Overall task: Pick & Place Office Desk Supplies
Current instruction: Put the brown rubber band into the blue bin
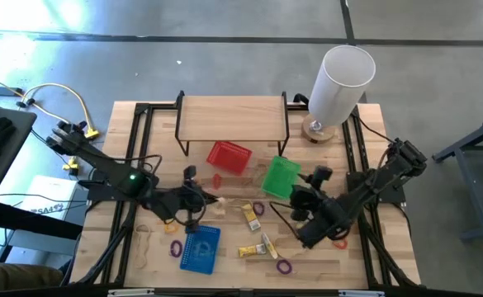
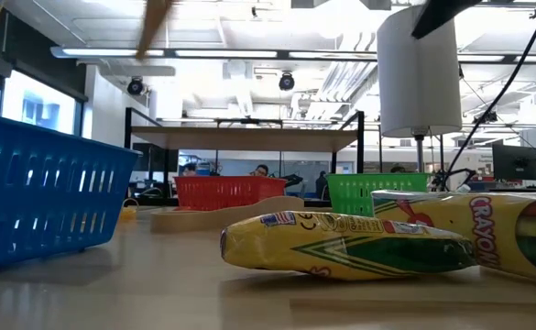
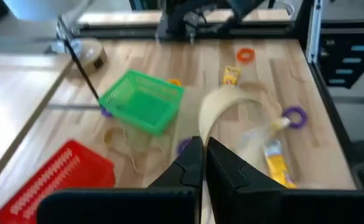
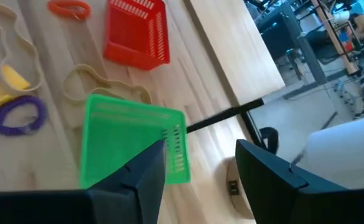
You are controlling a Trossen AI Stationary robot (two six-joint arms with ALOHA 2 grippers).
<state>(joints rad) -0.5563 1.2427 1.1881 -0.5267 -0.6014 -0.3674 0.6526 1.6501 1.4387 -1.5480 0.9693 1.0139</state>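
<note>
**Tan band in hand, baskets ahead**

My left end effector (image 3: 201,163) is pinched tight on a pale tan band (image 3: 222,109), which arcs up from my fingertips — held at one end so the loop hangs free for a drop, I'd say. I'm hovering above the table (image 1: 224,111), just beside the blue basket (image 1: 200,248), on the side toward the red basket (image 1: 229,157).

My right end effector (image 4: 197,168) stands partly open with nothing between its fingers, poised over the near edge of the green basket (image 4: 132,140); that reads as a release spot or a wait.

On the near side of the green basket: purple loops (image 1: 284,266), an orange loop (image 3: 246,55), yellow crayon packs (image 1: 250,217) and more tan bands (image 4: 85,78) lie loose on the wood, outside any basket. Plenty left to sort, by my judgement.
</note>
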